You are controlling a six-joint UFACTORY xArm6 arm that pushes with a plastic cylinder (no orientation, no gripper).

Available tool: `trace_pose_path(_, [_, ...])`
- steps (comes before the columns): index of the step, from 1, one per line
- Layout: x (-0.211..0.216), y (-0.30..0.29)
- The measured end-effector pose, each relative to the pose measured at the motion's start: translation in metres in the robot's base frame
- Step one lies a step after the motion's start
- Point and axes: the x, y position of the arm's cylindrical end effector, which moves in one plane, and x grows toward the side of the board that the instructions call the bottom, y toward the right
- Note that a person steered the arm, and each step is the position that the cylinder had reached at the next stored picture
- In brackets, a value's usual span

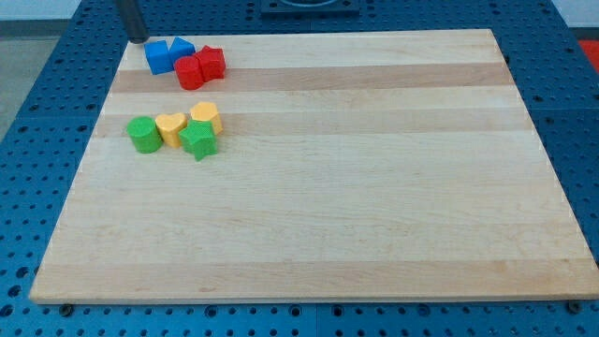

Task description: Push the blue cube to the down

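The blue cube sits near the board's top left corner. A second blue block with a pointed top touches its right side. My tip is at the board's top edge, just up and left of the blue cube, a small gap away. Two red blocks lie against the blue pair on the right and lower right.
Below the blue cube is a cluster: a green cylinder, a yellow heart-like block, a yellow block and a green star-like block. The wooden board lies on a blue perforated table.
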Motion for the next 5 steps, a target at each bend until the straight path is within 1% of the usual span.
trace_pose_path(2, [0.006, 0.004])
trace_pose_path(3, [0.02, 0.022])
trace_pose_path(5, [0.02, 0.022])
